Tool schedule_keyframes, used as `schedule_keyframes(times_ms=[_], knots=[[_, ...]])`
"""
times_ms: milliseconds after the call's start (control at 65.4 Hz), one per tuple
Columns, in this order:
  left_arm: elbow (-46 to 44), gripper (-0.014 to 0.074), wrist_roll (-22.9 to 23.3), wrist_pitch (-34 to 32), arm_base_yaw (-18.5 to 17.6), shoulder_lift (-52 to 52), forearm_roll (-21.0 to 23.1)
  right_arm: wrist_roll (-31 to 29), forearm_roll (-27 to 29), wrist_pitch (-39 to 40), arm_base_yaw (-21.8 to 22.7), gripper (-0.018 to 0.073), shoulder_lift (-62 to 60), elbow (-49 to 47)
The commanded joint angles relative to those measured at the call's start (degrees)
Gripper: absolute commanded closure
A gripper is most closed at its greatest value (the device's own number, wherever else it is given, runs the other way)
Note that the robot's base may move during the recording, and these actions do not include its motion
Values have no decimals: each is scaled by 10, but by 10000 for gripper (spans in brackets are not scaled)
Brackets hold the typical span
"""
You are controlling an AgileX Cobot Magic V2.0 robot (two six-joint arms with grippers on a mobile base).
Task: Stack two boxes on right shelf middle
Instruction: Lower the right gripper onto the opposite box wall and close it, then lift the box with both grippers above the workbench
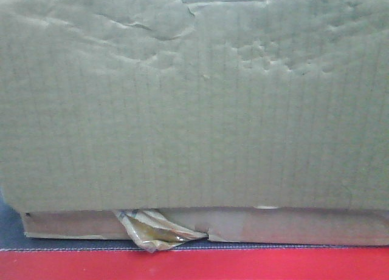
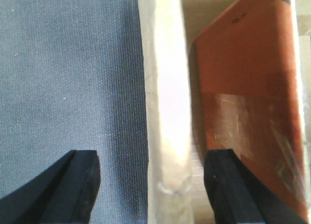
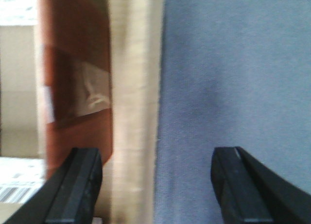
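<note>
Black fingers (image 2: 80, 190) of left gripper (image 2: 153, 195): spread wide, nothing clamped. A pale cardboard carton edge (image 2: 165, 102) stands between them, and an orange-brown taped carton face (image 2: 248, 88) lies beyond the nearer finger. A grey-blue woven surface (image 2: 63, 78) lies ahead of the other finger. Right gripper (image 3: 158, 190): equally wide, with the same pale edge just inside one finger and the woven surface filling the gap. Front view: large brown corrugated carton with dented face (image 1: 194, 104) rests on flatter brown carton with torn yellowish tape flap (image 1: 304, 225), behind a red front edge (image 1: 194, 265).
</note>
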State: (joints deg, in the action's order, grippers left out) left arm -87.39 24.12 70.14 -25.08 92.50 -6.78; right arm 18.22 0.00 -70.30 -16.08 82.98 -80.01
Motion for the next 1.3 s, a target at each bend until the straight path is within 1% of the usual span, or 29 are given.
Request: schedule_keyframes(times_ms=[0, 122, 413, 963, 1055, 1146, 1208, 1238, 1253, 1284], knots=[[1, 230, 0, -2, 1, -6, 0, 8, 0, 3, -7, 199, -2, 1], [1, 230, 0, -2, 1, -6, 0, 18, -10, 3, -9, 199, -2, 1], [1, 230, 0, -2, 1, -6, 0, 18, -27, 3, -9, 199, 3, 1], [1, 230, 0, -2, 1, -6, 0, 18, -30, 3, -9, 204, 16, 1], [1, 230, 0, -2, 1, -6, 0, 18, -30, 3, -9, 270, 16, 1], [1, 267, 0, -2, 1, -6, 0, 18, -30, 3, -9, 375, 16, 1], [1, 338, 0, -2, 1, -6, 2, 18, -31, 3, -9, 456, 16, 1], [1, 385, 0, -2, 1, -6, 2, 18, -35, 3, -9, 514, 16, 1], [1, 411, 0, -2, 1, -6, 2, 18, -36, 3, -9, 526, 16, 1], [1, 465, 1, -2, 1, -6, 2, 18, -41, 3, -9, 578, 16, 1]])
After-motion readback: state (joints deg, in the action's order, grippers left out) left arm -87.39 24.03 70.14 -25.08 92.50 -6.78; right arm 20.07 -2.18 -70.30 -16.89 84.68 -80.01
